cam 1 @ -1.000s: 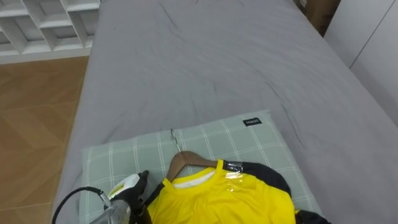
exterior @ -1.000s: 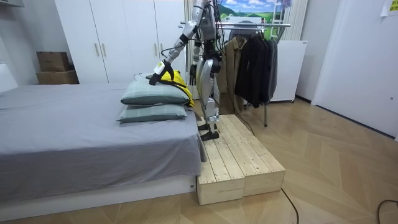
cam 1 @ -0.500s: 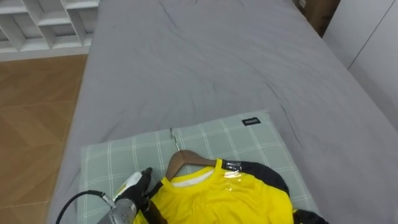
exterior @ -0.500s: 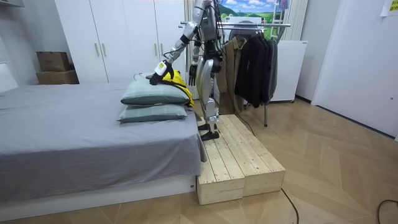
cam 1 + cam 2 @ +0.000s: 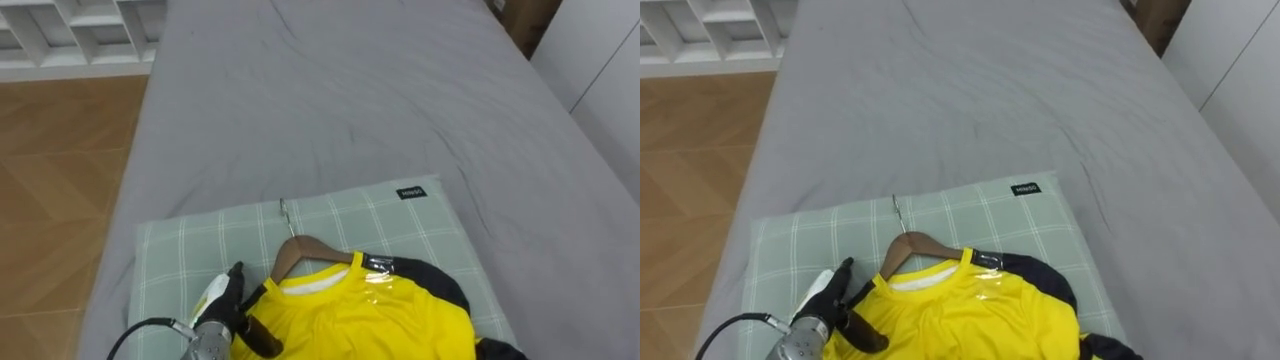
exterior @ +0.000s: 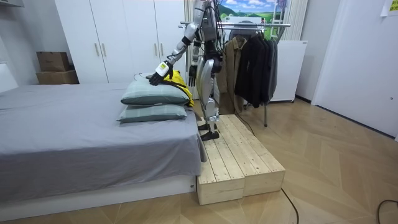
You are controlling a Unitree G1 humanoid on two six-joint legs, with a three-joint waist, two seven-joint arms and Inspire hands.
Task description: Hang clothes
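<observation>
A yellow shirt [image 5: 360, 320] on a wooden hanger [image 5: 300, 250] lies on a green checked pillow [image 5: 350, 215] at the near end of the bed. The hanger's metal hook [image 5: 285, 215] points away from me. A black piece of cloth [image 5: 430, 280] shows at the shirt's right shoulder. My left hand [image 5: 225, 305] rests at the shirt's left shoulder, fingers straight along its edge and the thumb lying on the yellow cloth. In the room view I stand on a wooden platform [image 6: 236, 155] beside the bed, left arm stretched over the pillows, right hand [image 6: 193, 73] low by my hip.
The grey bed [image 5: 350, 100] stretches ahead. A white shelf unit [image 5: 70, 30] stands on the wood floor at far left. Behind me a clothes rack [image 6: 255, 25] holds several dark garments [image 6: 252, 62]. White wardrobes [image 6: 118, 37] line the wall.
My left hand has slid a little forward along the shirt's left shoulder towards the hanger. The eye view has shifted slightly; shirt and hanger lie as before.
</observation>
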